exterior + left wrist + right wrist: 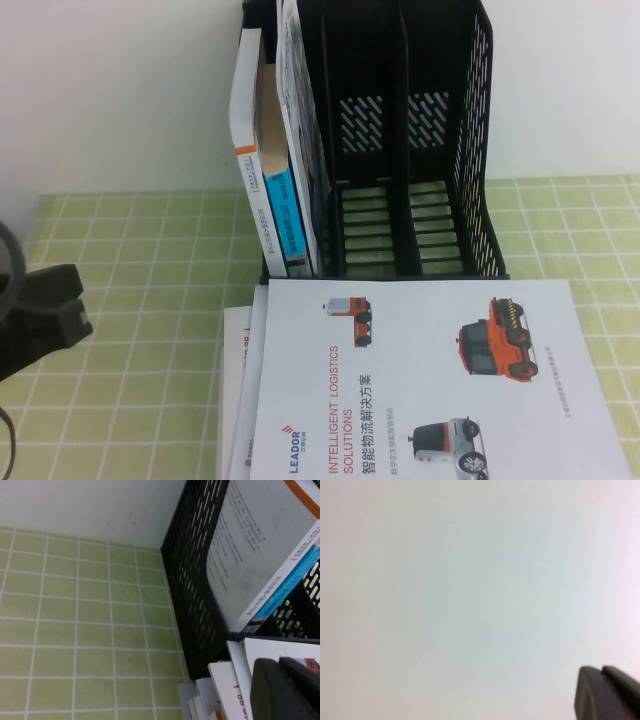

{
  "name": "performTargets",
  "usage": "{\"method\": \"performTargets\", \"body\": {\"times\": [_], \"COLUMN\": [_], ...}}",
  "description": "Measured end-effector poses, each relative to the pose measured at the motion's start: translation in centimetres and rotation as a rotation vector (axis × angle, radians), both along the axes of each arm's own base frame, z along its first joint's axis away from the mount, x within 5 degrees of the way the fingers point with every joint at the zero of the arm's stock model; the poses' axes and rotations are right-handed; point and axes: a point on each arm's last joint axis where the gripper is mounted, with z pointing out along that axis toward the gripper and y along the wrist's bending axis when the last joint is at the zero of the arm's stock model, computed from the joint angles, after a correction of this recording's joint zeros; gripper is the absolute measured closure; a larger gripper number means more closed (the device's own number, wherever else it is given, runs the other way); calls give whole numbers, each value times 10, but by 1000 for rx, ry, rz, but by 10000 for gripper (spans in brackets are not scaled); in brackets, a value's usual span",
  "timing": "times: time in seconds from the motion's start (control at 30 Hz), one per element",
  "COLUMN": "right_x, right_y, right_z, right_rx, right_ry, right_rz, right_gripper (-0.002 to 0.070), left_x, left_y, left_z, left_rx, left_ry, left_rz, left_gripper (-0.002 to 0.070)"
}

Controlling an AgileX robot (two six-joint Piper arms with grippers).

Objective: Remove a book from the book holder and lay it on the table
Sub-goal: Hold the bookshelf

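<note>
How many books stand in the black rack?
3, at rack's left end: white-spined book, blue-spined book, thin magazine; more may hide. Left tool hovers left of rack; right tool faces blank white.

Left gripper (45, 315) matte black, blocky angular housing, thin dark cable alongside, right gripper (607, 695) matte black, rounded edge

The file rack (440, 150) is matt black plastic, slotted and perforated. The worktop (150, 290) wears a soft green checked cloth. The brochure (440, 380) is smooth white paper, slightly glossy. The left hand (45, 310) looks matt black.
</note>
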Motion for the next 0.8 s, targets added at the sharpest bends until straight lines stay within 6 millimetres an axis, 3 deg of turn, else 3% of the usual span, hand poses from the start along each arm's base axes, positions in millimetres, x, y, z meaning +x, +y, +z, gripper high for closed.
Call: {"method": "performTargets", "body": {"times": [0.1, 0.2, 0.3, 0.43, 0.5, 0.57, 0.8], "right_x": [-1, -2, 7, 21, 27, 31, 31], "right_y": [-33, -42, -15, 41, 67, 86, 143], "right_z": [-5, -30, -66, -93, -95, -92, -68], "right_rx": [53, 173, 402, 423, 409, 411, 409], "right_ry": [103, 436, 798, 1107, 1117, 1058, 688], "right_rz": [-384, -543, -373, 146, 403, 546, 732], "right_gripper": [678, 678, 678, 678, 678, 678, 678], "left_x": [0, 2, 4, 12, 21, 31, 82], "left_y": [0, 0, -1, -7, -14, -22, -46], "left_z": [1, 4, 7, 8, 11, 19, 48], "left_rx": [2, 22, 42, 78, 105, 121, 141], "left_ry": [-15, -62, -108, -104, -90, -102, -234], "left_rz": [-5, -13, -30, -86, -158, -240, -409], "left_gripper": [677, 677, 677, 678, 678, 677, 677]}}
